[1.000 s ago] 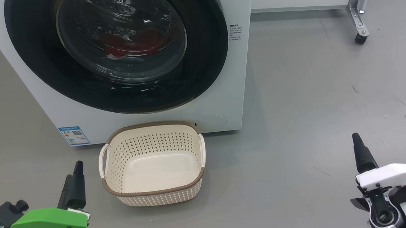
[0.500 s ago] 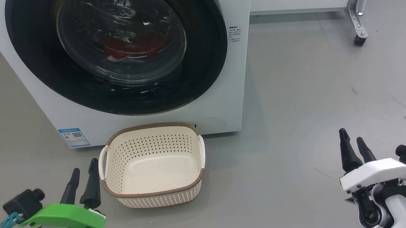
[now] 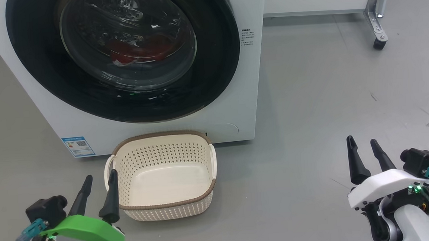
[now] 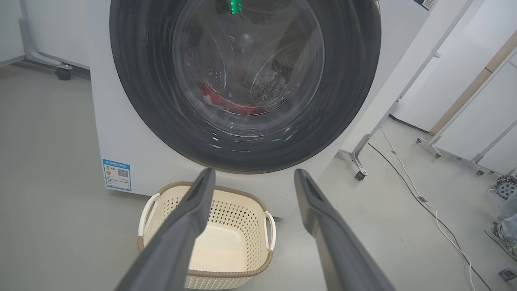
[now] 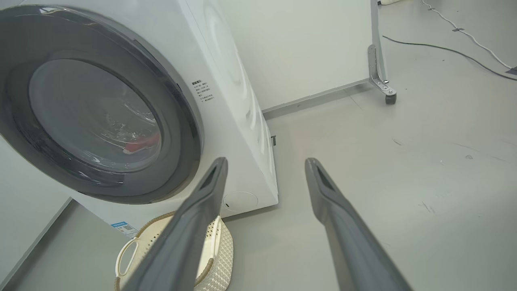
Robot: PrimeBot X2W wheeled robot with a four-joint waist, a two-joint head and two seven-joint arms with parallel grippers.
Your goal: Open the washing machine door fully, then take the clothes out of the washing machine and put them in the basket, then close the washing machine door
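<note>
Green shell (image 3: 83, 227), white shell (image 3: 384, 184), seemingly plastic.

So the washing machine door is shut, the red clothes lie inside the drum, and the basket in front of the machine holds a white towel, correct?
Not quite: the basket is empty; the head view shows its bare bottom. The rest holds: the washing machine door is shut and the red clothes lie inside, behind its glass.

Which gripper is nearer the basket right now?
Left. The left gripper is open, close by the left side of the basket; the right gripper is open too, far off to the basket's right.
</note>
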